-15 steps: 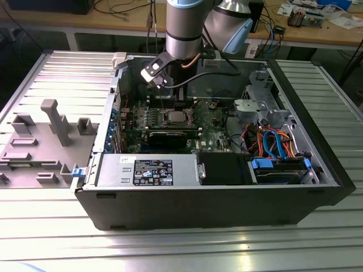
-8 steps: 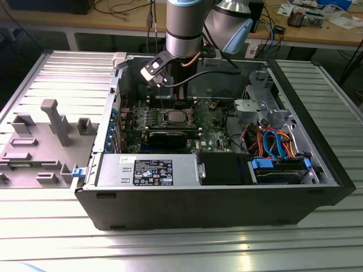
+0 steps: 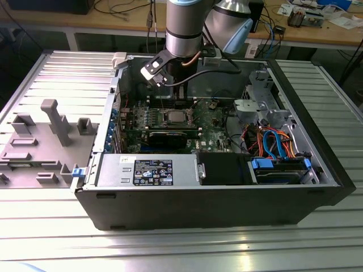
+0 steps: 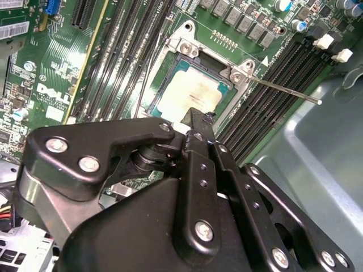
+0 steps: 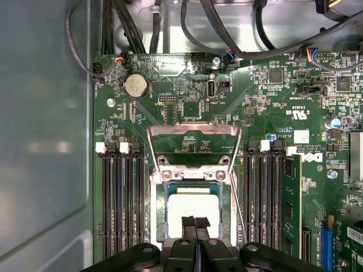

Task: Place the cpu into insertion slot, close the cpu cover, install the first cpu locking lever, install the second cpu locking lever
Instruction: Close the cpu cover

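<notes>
While the cpu (image 5: 193, 205) lies square in the insertion slot (image 5: 159, 209), mid-frame in the exterior view, the gripper (image 5: 195, 222) hangs over one edge, fingers (image 5: 188, 222) pinched together on nothing; the cpu cover (image 5: 193, 130) stands raised clear.

gripper (image 5: 195, 222) body blocks one edge of the cpu (image 5: 190, 204) in both wrist views; can't tell if it touches the cpu. gripper linkage runs off frame. Exterior view: arm (image 3: 184, 28) hides the far strip of the board (image 3: 215, 122), and the cpu is too small there to judge seating.
</notes>
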`<state>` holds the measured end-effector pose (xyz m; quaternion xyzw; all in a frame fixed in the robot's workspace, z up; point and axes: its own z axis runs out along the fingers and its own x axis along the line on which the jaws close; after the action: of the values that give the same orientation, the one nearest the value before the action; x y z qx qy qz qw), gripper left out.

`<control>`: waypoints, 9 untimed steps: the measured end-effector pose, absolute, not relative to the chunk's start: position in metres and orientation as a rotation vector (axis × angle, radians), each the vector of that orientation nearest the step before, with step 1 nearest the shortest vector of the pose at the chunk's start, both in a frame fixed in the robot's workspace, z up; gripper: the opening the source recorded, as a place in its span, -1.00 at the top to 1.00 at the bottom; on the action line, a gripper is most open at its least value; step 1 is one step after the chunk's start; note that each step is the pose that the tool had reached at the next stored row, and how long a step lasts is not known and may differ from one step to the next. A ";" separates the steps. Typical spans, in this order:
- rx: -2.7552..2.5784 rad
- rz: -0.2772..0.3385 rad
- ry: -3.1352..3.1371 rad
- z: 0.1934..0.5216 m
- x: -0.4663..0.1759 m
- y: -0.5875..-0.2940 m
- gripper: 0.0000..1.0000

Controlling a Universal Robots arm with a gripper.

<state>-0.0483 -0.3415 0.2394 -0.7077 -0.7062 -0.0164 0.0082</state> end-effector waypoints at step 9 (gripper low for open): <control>-2.212 -0.052 -2.207 0.242 -0.048 -0.342 0.79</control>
<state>-0.0483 -0.3415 0.2419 -0.7077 -0.7062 -0.0165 0.0082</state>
